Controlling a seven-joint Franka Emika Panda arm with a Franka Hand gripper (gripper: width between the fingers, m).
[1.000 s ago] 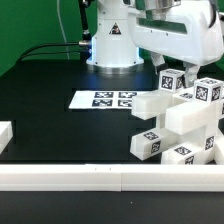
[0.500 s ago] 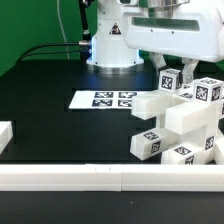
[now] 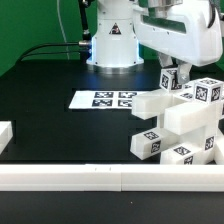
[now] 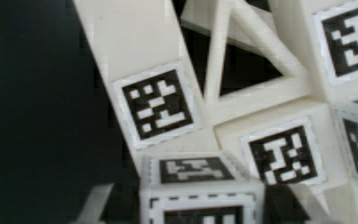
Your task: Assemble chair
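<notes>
The half-built chair (image 3: pixel 178 120) is standing at the exterior view's right side of the black bench (image 3: pixel 60 115), a stack of white blocky pieces carrying black-and-white square tags, with a flat slab jutting toward the exterior view's left at mid-height and tagged blocks lying around its base, close to the long white border rail (image 3: pixel 100 177) that is running along the near edge. A small tagged cube (image 3: pixel 171 79) is sitting at the top of the stack, and the hand (image 3: pixel 172 68) is reaching down onto it from above, its fingers pinching this cube between them. In the wrist view the chair (image 4: pixel 211 110) is filling the frame: slanting white bars and several tags, with the tagged cube (image 4: pixel 194 170) lying nearest the camera; the fingers themselves are showing at the bottom edge, on both sides of the cube. To the exterior view's left of the chair, the marker board (image 3: pixel 103 99) is lying flat on the bench, close beside the stack. Behind it the arm's white base (image 3: pixel 110 40) is rising from the bench.
</notes>
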